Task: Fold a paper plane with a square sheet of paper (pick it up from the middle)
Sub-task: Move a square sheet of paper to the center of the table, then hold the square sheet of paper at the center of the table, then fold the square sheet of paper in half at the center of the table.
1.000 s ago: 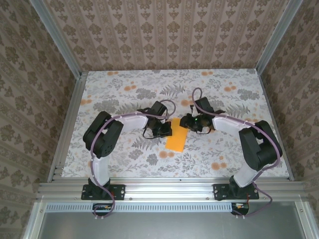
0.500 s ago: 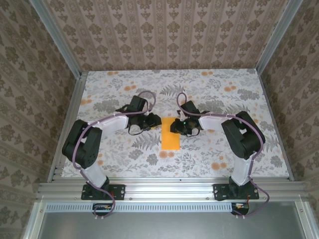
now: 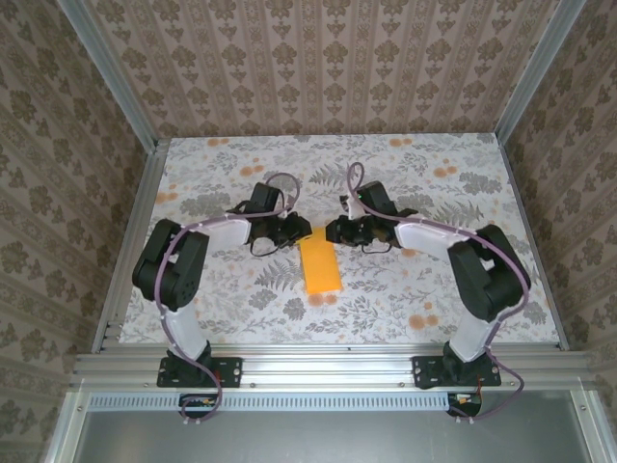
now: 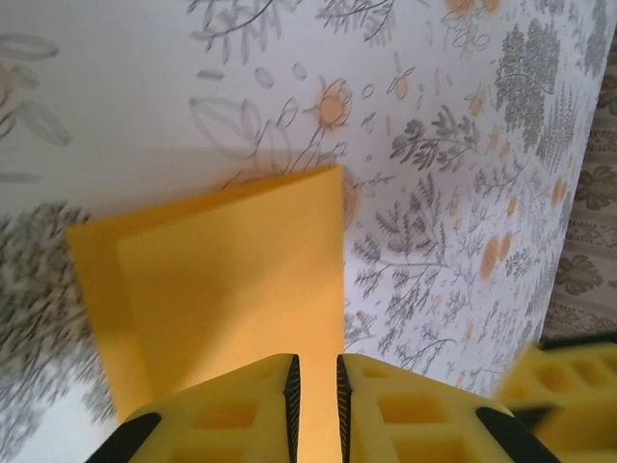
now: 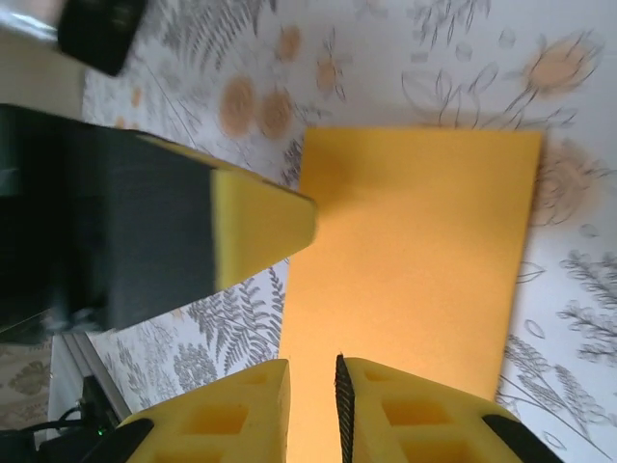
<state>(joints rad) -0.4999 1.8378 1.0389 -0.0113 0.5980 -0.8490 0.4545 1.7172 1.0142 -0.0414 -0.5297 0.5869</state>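
The square sheet of paper [image 3: 320,262] lies on the flowered tablecloth as an orange-yellow rectangle folded in half, its long side running towards me. The left wrist view shows the sheet of paper [image 4: 231,280] with its two layers slightly offset along one edge. My left gripper [image 3: 301,231] hovers at the sheet's far left corner and my right gripper [image 3: 334,232] at its far right corner, tips facing each other. The left gripper [image 4: 316,359] and the right gripper [image 5: 311,362] each stand narrowly open over the paper [image 5: 415,260], with nothing between the pads.
The left gripper's yellow finger [image 5: 260,227] juts into the right wrist view close over the paper's edge. Aluminium rails [image 3: 318,365] border the table at the near edge and sides. Patterned walls enclose the back and both sides.
Both grippers have moved to the far end of the paper. The sheet has shifted left and turned from a rightward tilt to a slight leftward one. The left jaws have parted slightly.
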